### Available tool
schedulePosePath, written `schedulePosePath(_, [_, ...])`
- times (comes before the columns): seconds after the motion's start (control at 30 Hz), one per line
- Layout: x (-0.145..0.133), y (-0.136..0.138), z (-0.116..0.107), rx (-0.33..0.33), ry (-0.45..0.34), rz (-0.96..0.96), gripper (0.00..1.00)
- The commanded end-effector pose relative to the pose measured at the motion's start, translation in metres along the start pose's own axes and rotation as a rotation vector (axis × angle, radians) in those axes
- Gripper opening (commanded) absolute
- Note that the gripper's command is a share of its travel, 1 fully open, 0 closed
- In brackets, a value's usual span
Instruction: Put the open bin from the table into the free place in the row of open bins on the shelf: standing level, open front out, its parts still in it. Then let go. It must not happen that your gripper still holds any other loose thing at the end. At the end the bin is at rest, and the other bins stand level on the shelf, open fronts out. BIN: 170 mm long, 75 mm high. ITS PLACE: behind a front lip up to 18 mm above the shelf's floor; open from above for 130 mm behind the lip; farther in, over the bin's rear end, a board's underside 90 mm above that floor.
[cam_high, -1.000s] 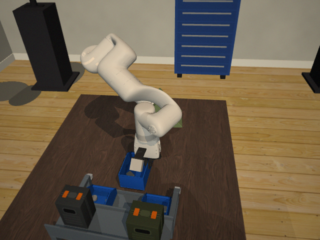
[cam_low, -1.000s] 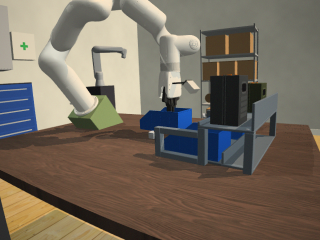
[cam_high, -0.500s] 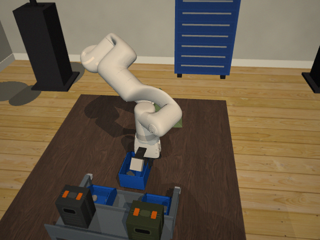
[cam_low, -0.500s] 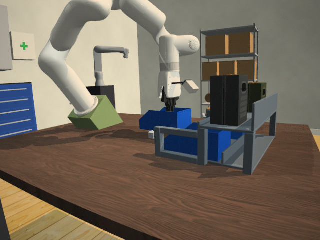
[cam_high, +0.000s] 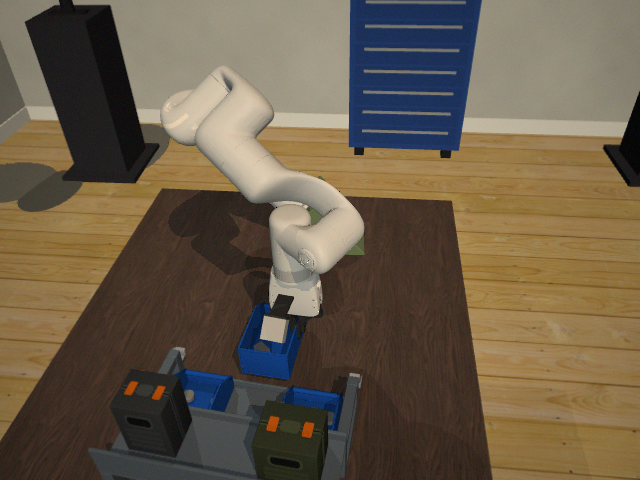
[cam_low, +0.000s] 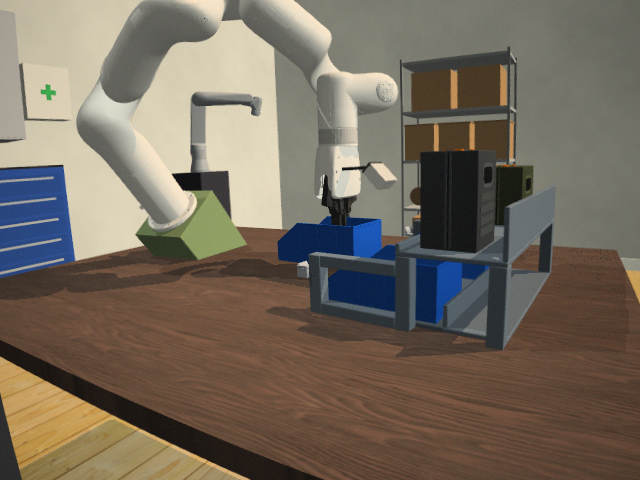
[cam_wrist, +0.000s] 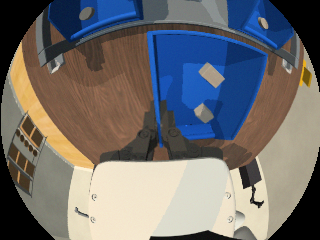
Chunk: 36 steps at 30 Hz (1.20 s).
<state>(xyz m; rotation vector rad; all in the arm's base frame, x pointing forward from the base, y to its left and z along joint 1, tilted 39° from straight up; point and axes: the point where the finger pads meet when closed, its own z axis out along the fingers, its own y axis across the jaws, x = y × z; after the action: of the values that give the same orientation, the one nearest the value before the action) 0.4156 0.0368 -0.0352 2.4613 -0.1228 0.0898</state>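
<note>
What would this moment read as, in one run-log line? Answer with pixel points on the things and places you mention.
gripper (cam_high: 298, 333) (cam_low: 339, 223) (cam_wrist: 159, 109): shut on side wall | carried bin (cam_high: 266, 363) (cam_low: 320, 241) (cam_wrist: 240, 72): raised, parts inside | shelf (cam_high: 353, 408) (cam_low: 404, 294) (cam_wrist: 180, 16): middle place free | release: pending

Three views of one Franka Panda (cam_high: 237, 149) (cam_low: 149, 56) at a wooden table (cam_high: 403, 310) (cam_low: 258, 372) (cam_wrist: 85, 90)
Top looks steeply down past the shelf's edge toward the drawer cabinet (cam_high: 408, 82) (cam_low: 32, 217); exterior, nearer, looks low across a long table edge; wrist, closest, faces down beside the gripper (cam_high: 298, 328) (cam_low: 339, 219) (cam_wrist: 159, 112); all share the shelf (cam_high: 206, 439) (cam_low: 405, 294) (cam_wrist: 185, 15)
</note>
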Motion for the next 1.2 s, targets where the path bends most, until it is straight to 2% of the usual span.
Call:
schedulePosePath(0.0, [-0.002,0.0,0.003,0.001,0.003,0.001,0.0])
schedulePosePath(0.93, [-0.008,0.0,0.011,0.001,0.003,0.001,0.0])
schedulePosePath(1.17, [-0.016,0.0,0.023,0.001,0.002,0.001,0.0])
